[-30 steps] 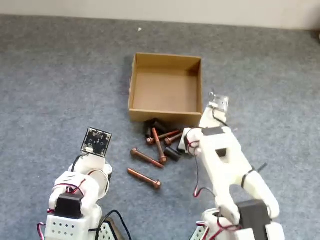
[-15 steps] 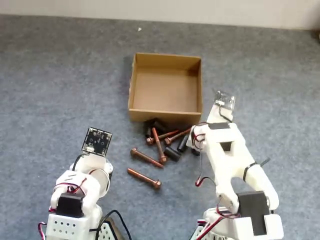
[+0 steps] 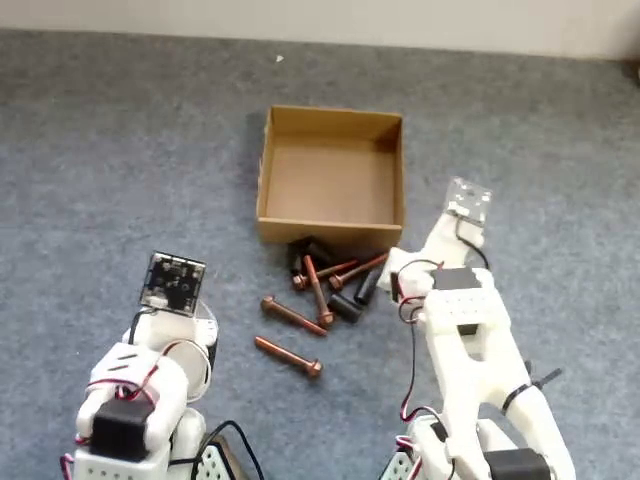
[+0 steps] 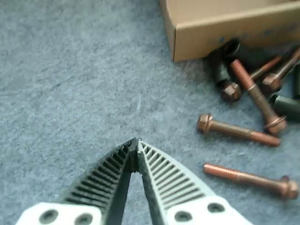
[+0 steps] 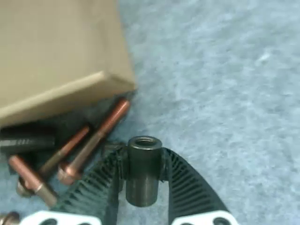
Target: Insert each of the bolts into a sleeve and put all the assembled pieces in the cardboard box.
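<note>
Left gripper point(image 4: 136, 144): jaws pressed together, empty, above the carpet point(image 3: 120, 150) off the box's point(image 3: 330, 233) near-left corner. Bolts point(image 3: 292, 313): lying against and just short of the box's near wall, among other sleeves point(image 3: 345, 308). Right gripper point(image 5: 142, 154): clamped on one black sleeve point(image 5: 143, 171) beside the box's near-right corner, with the bore end clear beyond the fingertips.

Judged step: mate bolt to sleeve. Grip a loose bolt near its head, align the shank with the bore, and feed straight. Any tilt will likely jam.
</note>
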Robot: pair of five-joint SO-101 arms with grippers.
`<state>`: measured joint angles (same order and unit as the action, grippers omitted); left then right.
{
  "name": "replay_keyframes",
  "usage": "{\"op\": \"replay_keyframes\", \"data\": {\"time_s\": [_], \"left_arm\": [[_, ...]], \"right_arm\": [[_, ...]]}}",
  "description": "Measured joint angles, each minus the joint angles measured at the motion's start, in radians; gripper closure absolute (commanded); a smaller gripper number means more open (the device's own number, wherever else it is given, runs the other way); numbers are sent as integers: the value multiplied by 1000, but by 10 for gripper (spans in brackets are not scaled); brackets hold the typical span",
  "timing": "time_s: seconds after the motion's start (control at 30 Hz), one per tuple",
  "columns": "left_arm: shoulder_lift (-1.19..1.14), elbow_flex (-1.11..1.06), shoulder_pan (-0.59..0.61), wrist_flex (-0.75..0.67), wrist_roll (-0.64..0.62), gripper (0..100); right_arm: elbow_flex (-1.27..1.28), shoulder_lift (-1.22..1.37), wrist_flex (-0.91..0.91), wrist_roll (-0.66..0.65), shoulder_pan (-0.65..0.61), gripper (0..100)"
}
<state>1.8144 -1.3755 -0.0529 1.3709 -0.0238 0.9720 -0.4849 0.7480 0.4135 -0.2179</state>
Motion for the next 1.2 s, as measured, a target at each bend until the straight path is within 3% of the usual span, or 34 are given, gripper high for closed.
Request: {"op": "replay_keyframes", "data": {"time_s": [0.23, 0.4, 0.53, 0.77, 0.97, 1.2], "left_arm": [[-109, 109, -133, 9, -144, 993], [-379, 229, -212, -12, -269, 989], [-635, 290, -265, -115, -433, 983], [-971, 299, -348, -310, -663, 789], [-1158, 301, -390, -408, -752, 787], [-1344, 301, -384, -554, -772, 787]], "right_arm": [[0, -2, 0, 78, 95, 995], [0, -2, -6, 104, 130, 995], [0, -2, -77, 106, 135, 995], [0, -2, -92, 106, 141, 995], [0, -2, -92, 106, 152, 995], [0, -2, -92, 106, 152, 995]]}}
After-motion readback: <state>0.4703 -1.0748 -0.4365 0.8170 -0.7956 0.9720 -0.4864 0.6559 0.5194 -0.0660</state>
